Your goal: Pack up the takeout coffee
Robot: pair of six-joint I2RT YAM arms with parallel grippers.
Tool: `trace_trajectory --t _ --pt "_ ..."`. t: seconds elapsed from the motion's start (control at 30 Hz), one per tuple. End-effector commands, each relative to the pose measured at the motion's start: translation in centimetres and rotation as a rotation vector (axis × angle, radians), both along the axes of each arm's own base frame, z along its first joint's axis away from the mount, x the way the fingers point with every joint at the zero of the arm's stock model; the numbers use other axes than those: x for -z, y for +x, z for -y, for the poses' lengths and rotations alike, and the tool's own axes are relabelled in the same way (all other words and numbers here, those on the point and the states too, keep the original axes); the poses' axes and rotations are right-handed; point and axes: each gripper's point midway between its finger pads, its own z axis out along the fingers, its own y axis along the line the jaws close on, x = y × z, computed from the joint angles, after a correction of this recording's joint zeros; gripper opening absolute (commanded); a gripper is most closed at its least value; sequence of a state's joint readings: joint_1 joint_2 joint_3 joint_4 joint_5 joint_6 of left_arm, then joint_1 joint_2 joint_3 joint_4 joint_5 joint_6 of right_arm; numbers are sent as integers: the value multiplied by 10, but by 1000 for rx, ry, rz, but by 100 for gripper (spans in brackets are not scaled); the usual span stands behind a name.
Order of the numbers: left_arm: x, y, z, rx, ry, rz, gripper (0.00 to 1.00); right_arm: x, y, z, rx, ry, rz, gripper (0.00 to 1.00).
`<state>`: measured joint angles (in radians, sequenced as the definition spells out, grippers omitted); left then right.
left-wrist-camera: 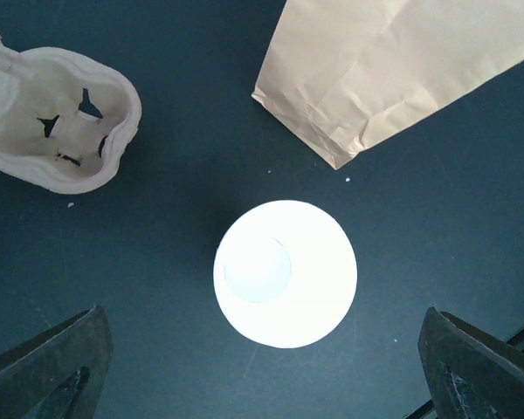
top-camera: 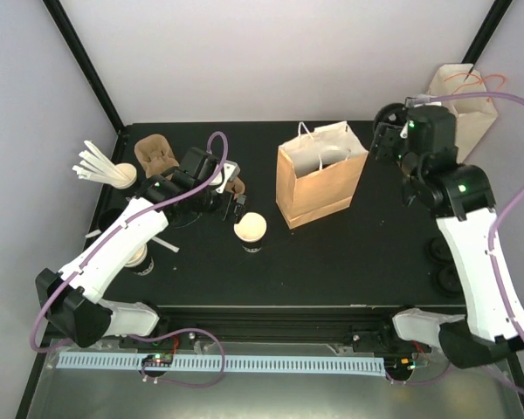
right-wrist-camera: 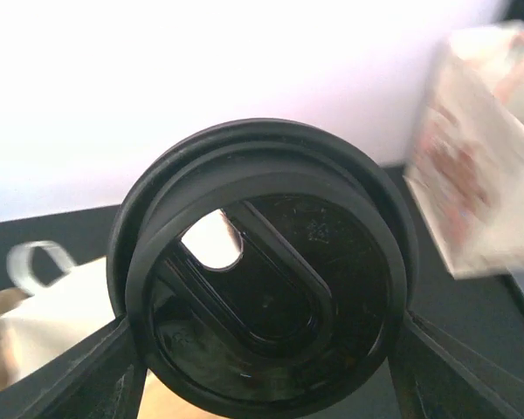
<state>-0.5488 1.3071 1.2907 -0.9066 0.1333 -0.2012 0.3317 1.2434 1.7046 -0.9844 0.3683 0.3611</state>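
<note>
The takeout coffee cup (top-camera: 250, 229) stands upright and lidless on the black table, left of the brown bag. From the left wrist its white open mouth (left-wrist-camera: 286, 272) shows from above. My left gripper (top-camera: 233, 202) hovers over it, open wide (left-wrist-camera: 264, 371), one finger (left-wrist-camera: 65, 371) on each side and neither touching the cup. My right gripper (top-camera: 386, 133) is raised at the back right, beside the bag's top. It is shut on a black round lid (right-wrist-camera: 262, 271), which fills the space between its fingers (right-wrist-camera: 266, 353).
The tall brown paper bag (top-camera: 319, 183) stands open mid-table, its corner (left-wrist-camera: 402, 70) just beyond the cup. A pulp cup carrier (left-wrist-camera: 52, 122) lies to the left. White stirrers (top-camera: 100, 168) sit far left, a white bag (top-camera: 463, 96) back right, and black lids (top-camera: 444, 253) under my right arm.
</note>
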Motion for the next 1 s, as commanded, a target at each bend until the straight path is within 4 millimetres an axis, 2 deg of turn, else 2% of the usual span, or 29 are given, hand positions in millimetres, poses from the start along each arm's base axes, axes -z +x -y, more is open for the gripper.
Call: trace_trajectory --t 0.0,0.07,0.1,0.17,0.23,0.3,0.43,0.5,0.6,0.73,0.97 --pt "-11 0 -1 -8 -19 5 99 -65 -17 -66 -440 4 233 73" --pt "-11 1 -1 -11 -19 4 99 -69 -23 -90 -542 20 249 72" --pt "-10 1 -1 -14 -20 3 99 -64 -24 -102 -581 26 232 72" --pt "-9 2 -3 -30 -12 0 99 -48 -25 -133 -668 25 181 71" --pt "-6 6 -15 -98 18 -11 99 -30 -30 -166 -748 -3 130 72" --pt "0 10 -36 -187 19 -44 99 -6 -35 -197 -818 -59 78 72" --pt "14 9 -76 -342 -129 -138 99 63 -47 -246 -942 -225 -62 73" --pt "14 8 -81 -355 -146 -142 98 97 -51 -263 -1002 -294 -144 74" --pt "7 9 -80 -346 -163 -115 98 132 -55 -280 -1060 -355 -246 74" --pt "5 14 -81 -345 -229 -102 98 168 -51 -290 -1061 -374 -344 74" --pt "8 13 -51 -207 -430 -170 97 225 -60 -299 -1074 -354 -561 76"
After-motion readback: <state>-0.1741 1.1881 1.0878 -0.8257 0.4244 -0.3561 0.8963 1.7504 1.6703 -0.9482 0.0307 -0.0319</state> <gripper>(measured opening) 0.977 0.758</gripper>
